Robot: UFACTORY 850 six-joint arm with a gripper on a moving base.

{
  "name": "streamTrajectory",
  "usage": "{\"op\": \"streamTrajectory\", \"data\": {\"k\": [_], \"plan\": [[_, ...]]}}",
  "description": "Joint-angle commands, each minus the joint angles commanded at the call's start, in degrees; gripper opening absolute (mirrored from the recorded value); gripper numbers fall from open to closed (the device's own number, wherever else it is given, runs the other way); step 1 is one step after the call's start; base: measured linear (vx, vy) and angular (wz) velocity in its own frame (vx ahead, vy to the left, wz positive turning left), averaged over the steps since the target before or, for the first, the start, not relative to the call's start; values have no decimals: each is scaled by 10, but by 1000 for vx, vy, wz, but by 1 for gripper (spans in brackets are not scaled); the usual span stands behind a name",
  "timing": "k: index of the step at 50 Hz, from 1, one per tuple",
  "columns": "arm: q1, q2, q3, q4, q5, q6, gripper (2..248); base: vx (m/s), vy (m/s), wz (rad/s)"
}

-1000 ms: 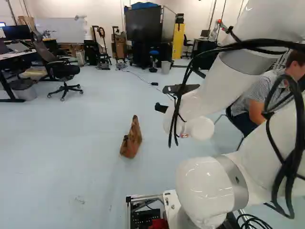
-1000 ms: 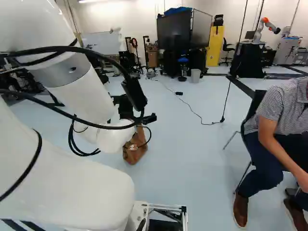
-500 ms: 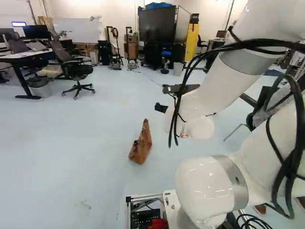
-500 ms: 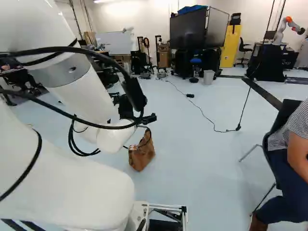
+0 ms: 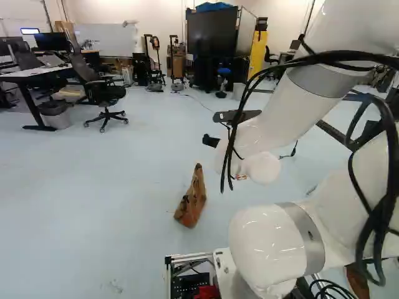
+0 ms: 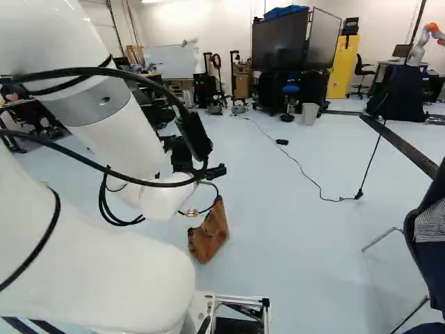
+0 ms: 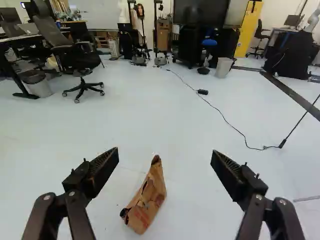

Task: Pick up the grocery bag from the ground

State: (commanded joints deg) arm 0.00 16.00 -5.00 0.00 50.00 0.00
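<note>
1. Wrist view: the tool is spread wide.
2. The bag stands on the floor, ahead of the tool.
3. A cable lies farther ahead of the tool.

Brown bag with darker patches, pale blue floor
Beyond the bag: yellow cabinet, blue stool seat, grey bin.
</note>
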Motion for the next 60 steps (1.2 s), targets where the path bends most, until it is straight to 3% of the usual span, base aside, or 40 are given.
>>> {"op": "streamTrajectory", "data": {"k": [1,12,60], "plan": [[3,-19,-16,0,0,0,247,237,68,-16],[10,-59,-51,0,0,0,247,58,17,-2],[38,-211,-201,-13,-20,0,247,0,0,0]]}}
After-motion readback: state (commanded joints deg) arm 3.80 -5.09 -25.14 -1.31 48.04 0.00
